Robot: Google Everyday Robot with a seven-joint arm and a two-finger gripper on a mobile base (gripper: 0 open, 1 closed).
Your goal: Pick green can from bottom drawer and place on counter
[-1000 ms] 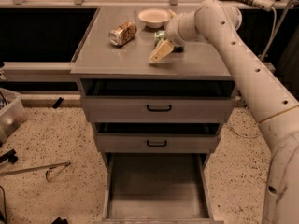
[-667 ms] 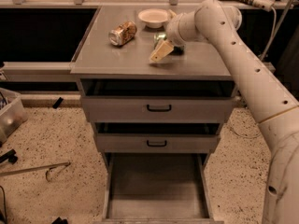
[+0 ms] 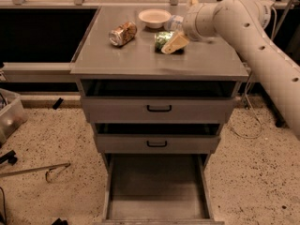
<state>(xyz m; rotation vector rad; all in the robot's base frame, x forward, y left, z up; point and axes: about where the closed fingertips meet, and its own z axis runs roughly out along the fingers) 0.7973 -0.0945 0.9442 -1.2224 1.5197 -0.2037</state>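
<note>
The green can (image 3: pixel 161 40) lies on the counter (image 3: pixel 136 60), right of its middle. My gripper (image 3: pixel 174 42) is raised over the counter just right of the can, with one cream finger (image 3: pixel 177 41) overlapping the can's right side. The jaws stand open and hold nothing. The arm reaches in from the upper right. The bottom drawer (image 3: pixel 157 186) is pulled fully out at the foot of the cabinet, and its grey floor is bare.
A tan-orange patterned can (image 3: pixel 123 33) lies at the counter's back left. A white bowl (image 3: pixel 154 18) and a clear bottle (image 3: pixel 174 22) stand behind the gripper. The two upper drawers are slightly ajar. A plastic bin (image 3: pixel 9 116) and a metal tool (image 3: pixel 42 170) lie on the floor at left.
The gripper has shifted right and up. The green can, partly hidden under the fingers before, now shows more fully on the counter at the same spot.
</note>
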